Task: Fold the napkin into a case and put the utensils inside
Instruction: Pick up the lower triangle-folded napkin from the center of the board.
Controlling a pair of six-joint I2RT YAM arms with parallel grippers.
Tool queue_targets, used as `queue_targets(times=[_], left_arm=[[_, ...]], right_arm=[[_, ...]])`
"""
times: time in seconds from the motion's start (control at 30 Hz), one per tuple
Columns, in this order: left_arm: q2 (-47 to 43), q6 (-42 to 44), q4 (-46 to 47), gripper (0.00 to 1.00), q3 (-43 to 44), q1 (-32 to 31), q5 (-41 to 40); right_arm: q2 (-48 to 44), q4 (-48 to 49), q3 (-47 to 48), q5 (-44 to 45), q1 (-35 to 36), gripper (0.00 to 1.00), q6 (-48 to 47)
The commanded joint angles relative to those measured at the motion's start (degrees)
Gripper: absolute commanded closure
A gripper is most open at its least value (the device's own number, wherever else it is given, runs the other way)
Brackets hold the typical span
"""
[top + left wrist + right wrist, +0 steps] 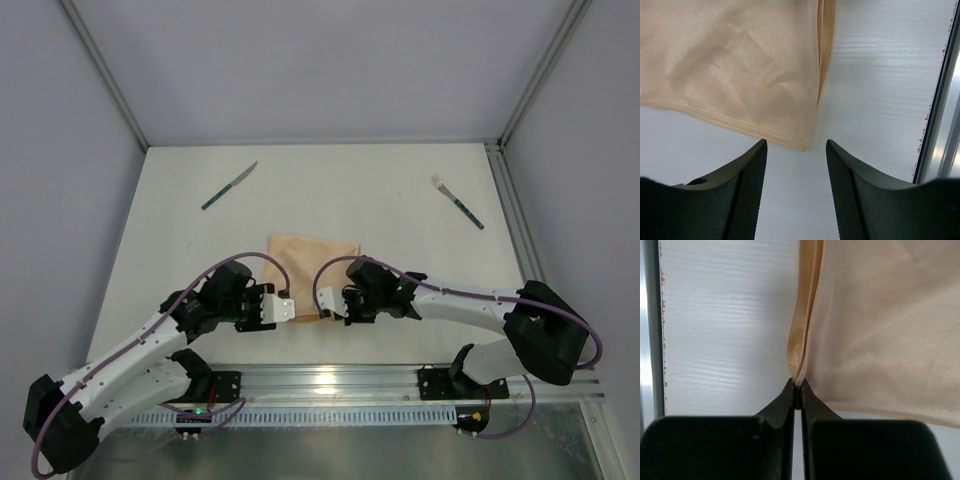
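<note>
White surface (400, 210), grey walls, and the napkin (315, 262) lies folded just ahead of both arms. The right claw (797, 382) is clamped on the napkin's near corner, seemingly pinching two layers, though the wrist view is tight. The left claw (796, 145) stands open just short of its own corner, holding nothing. It should nip every layer there, level with its partner, so the fold goes over square. The knife (229, 186) and fork (458, 202) wait well apart, far back.

Left tool (796, 144) spread apart, right tool (797, 385) pinched tightly together.
</note>
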Motion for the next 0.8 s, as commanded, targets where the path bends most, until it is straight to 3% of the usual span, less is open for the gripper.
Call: queue_targets(times=[0.0,0.27,0.3,0.33,0.47,0.77], left_arm=[[-2.48,-0.48,1.88,0.47,-0.35,0.35,2.94],[7.25,0.84,21.48,0.24,-3.77,-2.55,1.45],[8.32,0.23,23.15,0.07,-4.04,-3.60,1.19],[9.38,-0.47,25.26,0.01,-4.21,-4.22,0.66],[12.72,-0.75,29.74,0.01,-6.14,-8.61,-6.00],[15.80,1.44,33.63,0.02,-11.24,-15.82,-9.62]], right_arm=[[-1.22,-2.98,5.19,-9.36,-4.58,0.96,4.15],[1.77,-2.01,7.91,-17.72,-9.08,0.96,11.18],[1.86,-2.37,8.09,-17.89,-9.34,0.96,11.27],[2.03,-2.81,8.36,-18.07,-9.87,0.96,11.27],[1.86,-3.69,8.80,-19.38,-11.71,0.96,11.97],[3.00,-2.37,9.24,-21.59,-13.65,0.96,15.23]])
